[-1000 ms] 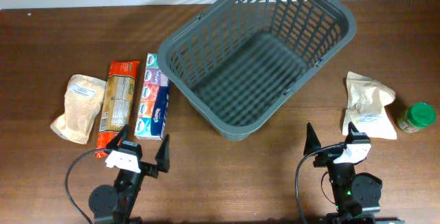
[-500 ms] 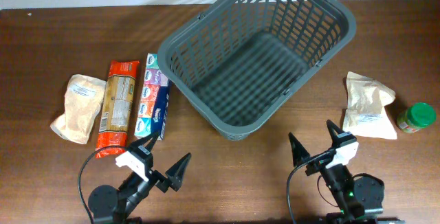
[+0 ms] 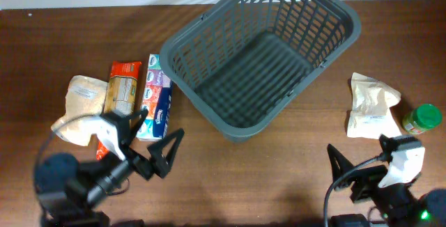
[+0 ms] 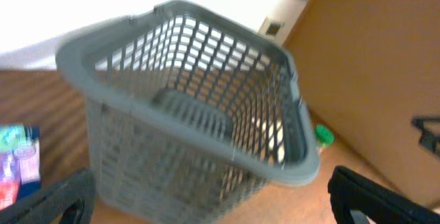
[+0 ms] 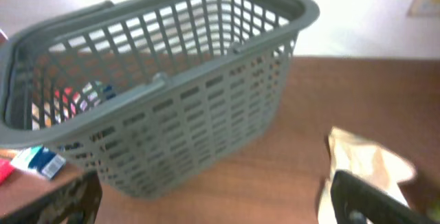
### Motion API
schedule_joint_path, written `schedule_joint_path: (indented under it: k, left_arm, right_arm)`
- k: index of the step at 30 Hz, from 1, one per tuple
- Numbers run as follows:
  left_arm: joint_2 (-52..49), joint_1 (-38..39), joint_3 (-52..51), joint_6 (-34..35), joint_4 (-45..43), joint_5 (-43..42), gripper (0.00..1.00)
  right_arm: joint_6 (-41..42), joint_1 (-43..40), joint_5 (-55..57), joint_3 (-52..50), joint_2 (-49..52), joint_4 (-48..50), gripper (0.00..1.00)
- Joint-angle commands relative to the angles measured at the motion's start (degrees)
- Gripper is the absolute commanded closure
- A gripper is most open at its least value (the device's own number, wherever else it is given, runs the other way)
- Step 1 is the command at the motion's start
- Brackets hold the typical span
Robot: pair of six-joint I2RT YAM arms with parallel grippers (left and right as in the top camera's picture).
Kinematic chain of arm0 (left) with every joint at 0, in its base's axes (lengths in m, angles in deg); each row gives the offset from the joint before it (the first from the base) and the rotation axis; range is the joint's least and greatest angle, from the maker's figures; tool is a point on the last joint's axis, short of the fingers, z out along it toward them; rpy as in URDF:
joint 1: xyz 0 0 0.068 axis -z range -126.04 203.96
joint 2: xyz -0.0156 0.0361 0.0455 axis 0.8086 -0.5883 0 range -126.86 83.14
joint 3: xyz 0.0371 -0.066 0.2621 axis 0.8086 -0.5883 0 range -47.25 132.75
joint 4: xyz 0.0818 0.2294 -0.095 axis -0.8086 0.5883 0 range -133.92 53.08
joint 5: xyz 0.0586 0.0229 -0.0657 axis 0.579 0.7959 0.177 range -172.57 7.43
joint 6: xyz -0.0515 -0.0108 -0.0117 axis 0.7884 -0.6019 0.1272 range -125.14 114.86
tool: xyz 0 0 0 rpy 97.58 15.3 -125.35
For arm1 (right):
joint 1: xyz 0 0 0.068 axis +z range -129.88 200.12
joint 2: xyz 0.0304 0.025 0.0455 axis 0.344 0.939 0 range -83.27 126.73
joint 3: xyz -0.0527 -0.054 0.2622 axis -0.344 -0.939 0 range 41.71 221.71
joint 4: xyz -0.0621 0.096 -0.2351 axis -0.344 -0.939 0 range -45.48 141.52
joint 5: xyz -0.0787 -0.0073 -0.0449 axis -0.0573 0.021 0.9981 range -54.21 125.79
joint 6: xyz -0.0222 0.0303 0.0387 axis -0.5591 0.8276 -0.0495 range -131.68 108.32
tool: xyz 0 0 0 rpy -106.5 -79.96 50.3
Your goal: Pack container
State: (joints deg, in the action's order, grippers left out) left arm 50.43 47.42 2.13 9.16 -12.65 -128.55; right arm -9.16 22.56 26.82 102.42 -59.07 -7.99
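Dark wooden table (image 3: 230, 178) carries everything, and packing looks not yet begun; the basket (image 3: 202, 17) stands empty at the far middle, with the tissue pack (image 3: 155, 98), pasta packet (image 3: 118, 102), two pouches and jar (image 3: 421, 119) lying outside it. Left gripper (image 3: 162, 126) hovers just beside the tissue pack, right gripper (image 5: 213, 189) high near the front edge; both have jaws spread wide, holding nothing.

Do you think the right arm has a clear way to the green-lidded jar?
Probably yes: the jar stands uncovered near the right gripper, jaws open; the tan pouch lies close on its left and might get brushed.
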Motion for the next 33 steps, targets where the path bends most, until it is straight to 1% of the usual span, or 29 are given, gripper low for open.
schedule_joint_path:
  k: [1, 2, 4, 5, 7, 10, 13, 15, 21, 22, 23, 24, 25, 26, 27, 28, 29, 30, 32, 33]
  left_arm:
    - [-8.4, 0.0, 12.3, -5.0, 7.9, -1.8, 0.01]
    - [-11.4, 0.0, 16.9, -8.5, 12.2, -1.7, 0.01]
    - [-14.9, 0.0, 22.2, -11.6, 17.5, -0.8, 0.01]
    - [-18.7, 0.0, 28.1, -14.4, 23.7, 1.2, 0.01]
    - [-23.4, 0.0, 35.7, -17.7, 31.9, 4.3, 0.01]
    - [-30.4, 0.0, 46.7, -20.5, 44.3, 9.2, 0.01]
    - [-37.0, 0.0, 56.1, -20.7, 53.3, 14.4, 0.01]
    - [-38.9, 0.0, 58.2, -20.7, 54.8, 14.8, 0.01]
    - [-40.1, 0.0, 58.3, -20.5, 54.5, 15.1, 0.01]
    - [-40.3, 0.0, 58.3, -20.7, 54.1, 16.7, 0.01]
    - [-40.5, 0.0, 58.3, -20.6, 54.1, 20.0, 0.00]
    - [-40.9, 0.0, 58.3, -20.2, 54.8, 25.0, 0.01]
    - [-41.4, 0.0, 58.3, -19.9, 55.8, 28.9, 0.43]
    - [-41.7, 0.0, 58.3, -19.4, 56.7, 30.9, 0.93]
    - [-41.9, 0.1, 58.3, -18.6, 57.4, 32.0, 0.98]
    - [-42.2, 0.3, 58.3, -18.4, 58.0, 32.5, 0.98]
    - [-42.3, 0.9, 58.3, -18.3, 58.4, 32.5, 0.98]
    - [-42.3, 1.7, 58.3, -18.2, 58.6, 32.5, 0.98]
    - [-42.2, 5.0, 58.3, -18.3, 58.6, 32.5, 0.98]
    - [-42.0, 7.9, 58.3, -18.3, 58.6, 32.5, 0.98]
  right_arm:
    - [-0.8, -0.2, 2.0, 13.1, 11.4, -9.4, 0.01]
    - [-0.8, -0.2, 2.0, 16.6, 14.5, -12.6, 0.01]
    - [-0.8, -0.2, 2.0, 21.8, 19.1, -17.4, 0.01]
    - [-0.7, -0.2, 2.0, 26.6, 23.3, -21.4, 0.01]
    - [-0.7, -0.2, 1.9, 33.0, 28.8, -26.5, 0.01]
    - [-0.5, -0.2, 1.9, 42.0, 36.0, -32.2, 0.01]
    - [-0.6, -0.2, 1.7, 49.0, 41.2, -35.0, 0.01]
    - [-0.6, -0.2, 0.5, 50.6, 42.8, -35.0, 0.01]
    - [-0.6, -0.2, 0.5, 50.6, 45.3, -34.9, 0.01]
    - [-0.6, -0.2, 0.5, 50.6, 45.8, -34.8, 0.01]
    - [-0.6, -0.2, 0.5, 50.6, 46.4, -34.8, 0.08]
    - [-0.3, -0.2, 0.5, 50.6, 47.2, -34.8, 0.26]
    - [1.1, -0.2, 0.7, 50.6, 47.8, -34.7, 0.44]
    - [3.0, -0.2, 0.9, 50.6, 48.5, -34.5, 0.61]
    - [4.2, -0.2, 0.9, 50.6, 49.0, -34.2, 0.69]
    - [5.3, -0.2, 0.9, 50.6, 49.7, -33.7, 0.76]
    - [6.0, -0.2, 0.9, 50.6, 50.4, -33.0, 0.87]
    - [6.4, -0.2, 0.9, 50.6, 51.0, -32.2, 0.95]
    - [7.1, -0.2, 0.8, 50.6, 52.3, -30.0, 0.96]
    - [7.5, -0.2, 0.6, 50.6, 53.0, -28.0, 0.96]
